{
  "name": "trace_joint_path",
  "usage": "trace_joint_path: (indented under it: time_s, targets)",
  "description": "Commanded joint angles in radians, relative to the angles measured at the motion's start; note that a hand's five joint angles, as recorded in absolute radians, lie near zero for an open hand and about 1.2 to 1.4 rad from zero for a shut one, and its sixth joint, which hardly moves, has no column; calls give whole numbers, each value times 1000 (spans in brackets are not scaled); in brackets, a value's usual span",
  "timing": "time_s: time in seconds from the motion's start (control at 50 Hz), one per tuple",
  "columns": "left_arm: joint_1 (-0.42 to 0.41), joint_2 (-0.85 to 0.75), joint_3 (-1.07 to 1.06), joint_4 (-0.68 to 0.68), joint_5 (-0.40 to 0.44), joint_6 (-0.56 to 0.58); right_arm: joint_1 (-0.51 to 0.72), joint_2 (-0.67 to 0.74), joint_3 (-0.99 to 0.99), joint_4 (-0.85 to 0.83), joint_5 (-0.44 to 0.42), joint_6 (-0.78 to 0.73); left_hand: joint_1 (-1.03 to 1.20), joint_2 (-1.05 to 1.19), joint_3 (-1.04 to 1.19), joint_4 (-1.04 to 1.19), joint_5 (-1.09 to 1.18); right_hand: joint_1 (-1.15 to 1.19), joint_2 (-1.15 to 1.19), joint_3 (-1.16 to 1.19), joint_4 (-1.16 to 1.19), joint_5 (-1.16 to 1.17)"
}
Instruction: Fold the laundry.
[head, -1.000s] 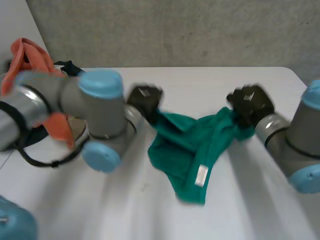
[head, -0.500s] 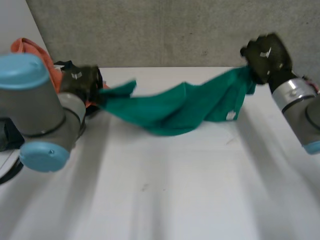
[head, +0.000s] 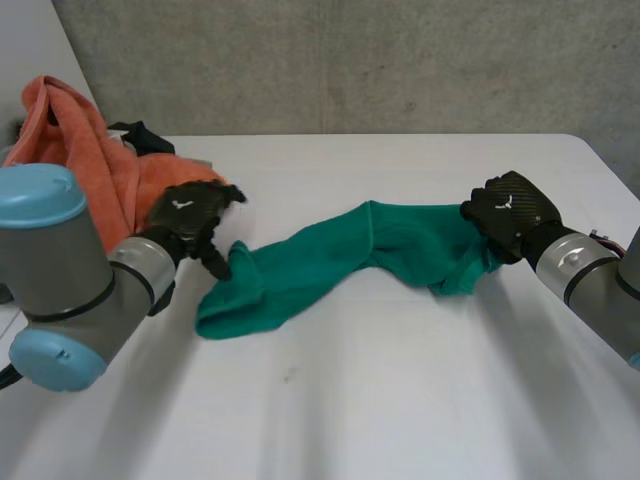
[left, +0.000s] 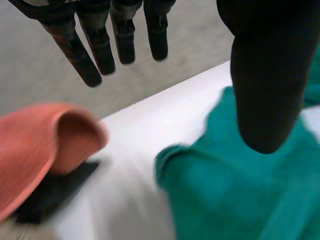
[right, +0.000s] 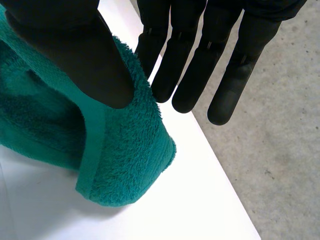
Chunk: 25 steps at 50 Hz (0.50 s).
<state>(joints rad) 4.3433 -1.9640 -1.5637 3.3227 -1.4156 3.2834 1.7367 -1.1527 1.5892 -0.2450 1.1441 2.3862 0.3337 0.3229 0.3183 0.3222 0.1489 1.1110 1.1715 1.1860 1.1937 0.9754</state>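
Note:
A green towel (head: 330, 255) lies stretched in a loose band across the white table (head: 400, 400). My left hand (head: 190, 215) hovers just above the towel's left end, open, with straight fingers (left: 100, 45) and the thumb (left: 265, 75) spread apart over the green towel (left: 230, 195). My right hand (head: 510, 212) is at the towel's right end. Its thumb (right: 75, 45) pinches the edge of the green towel (right: 125, 165) against its fingers.
A heap of orange cloth (head: 90, 150) lies at the table's far left, close behind my left hand, with a black item (head: 140, 135) beside it. The orange cloth (left: 35, 145) also lies past the left fingertips. The table's right edge runs near my right hand.
The towel, held taut in the air between both hands half a second ago, has come down onto the table. My left hand has let go of its end and opened; the right hand lowered.

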Motion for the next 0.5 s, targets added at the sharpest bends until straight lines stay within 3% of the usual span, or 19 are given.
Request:
trace_joint_path:
  time_s: [0.02,0.1,0.22,0.36,0.42,0.5]
  targets:
    - [-128,-32,-39,31,149,228,9,4,-11,1,55,19,118,128,133,129,128,285,225,210,203,246]
    - [-198,-157,46,23,83,321,12,8,-11,1,57,18,115,125,130,126,125,285,225,210,203,246]
    - [-234,-331,227,-34,-64,438,17,18,-11,4,62,16,118,128,133,129,128,285,225,210,203,246]
    - [-237,-427,359,-46,-62,458,24,22,-8,7,62,13,170,181,186,182,180,285,225,210,203,246]
    - [-234,-461,412,-43,-65,459,27,22,-6,7,63,14,361,371,376,372,371,285,225,210,203,246]
    - [-223,-492,455,-29,-65,466,27,22,-6,9,65,13,801,812,816,812,811,285,225,210,203,246]
